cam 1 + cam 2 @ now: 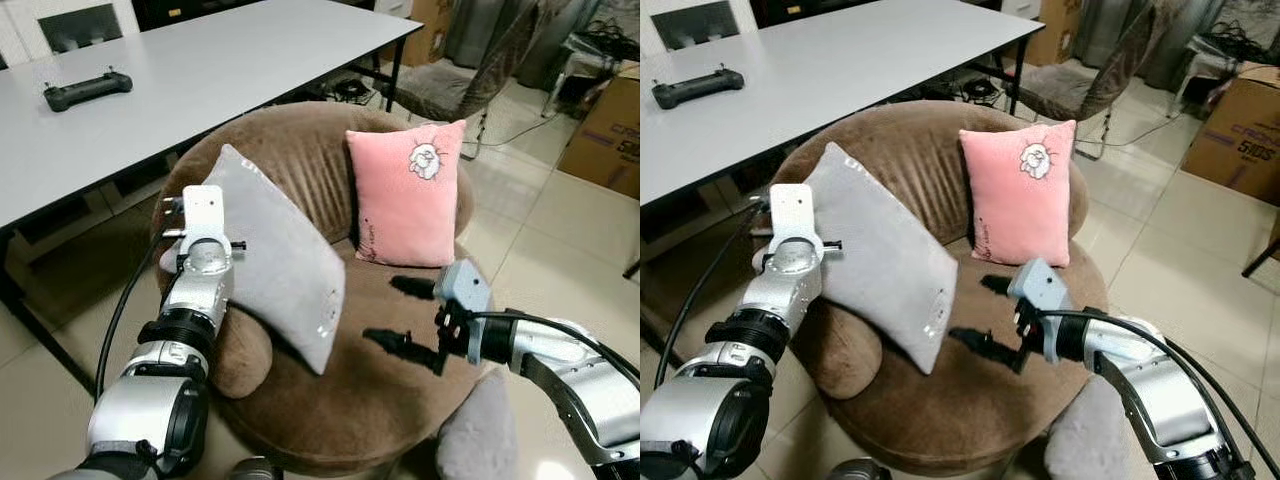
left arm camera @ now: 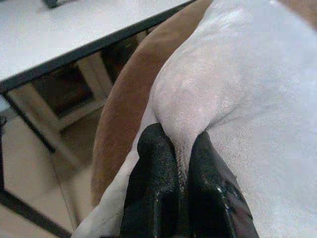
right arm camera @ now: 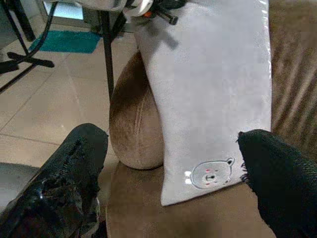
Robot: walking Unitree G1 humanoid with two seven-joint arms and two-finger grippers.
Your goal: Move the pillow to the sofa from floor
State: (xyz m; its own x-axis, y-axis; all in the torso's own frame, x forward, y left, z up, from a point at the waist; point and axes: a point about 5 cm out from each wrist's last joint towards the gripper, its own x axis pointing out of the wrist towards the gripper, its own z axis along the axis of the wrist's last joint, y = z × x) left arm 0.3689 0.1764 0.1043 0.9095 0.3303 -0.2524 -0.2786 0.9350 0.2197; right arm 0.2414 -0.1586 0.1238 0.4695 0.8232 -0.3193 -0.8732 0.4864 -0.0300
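Left gripper (image 2: 181, 163) jaws pinch the grey pillow (image 1: 275, 255); right gripper (image 1: 400, 315) jaws released, facing its bear print (image 3: 211, 174).

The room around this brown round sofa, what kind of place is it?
Probably an office or workroom with a lounge corner: a long white table carrying a black controller, cardboard boxes on the tiled floor, and the cushioned brown sofa.

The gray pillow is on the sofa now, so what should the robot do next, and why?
Probably open the left gripper and let go. Its fingers pinch a fold of the gray pillow, which already leans on the brown sofa beside the pink pillow. The right gripper hovers open.
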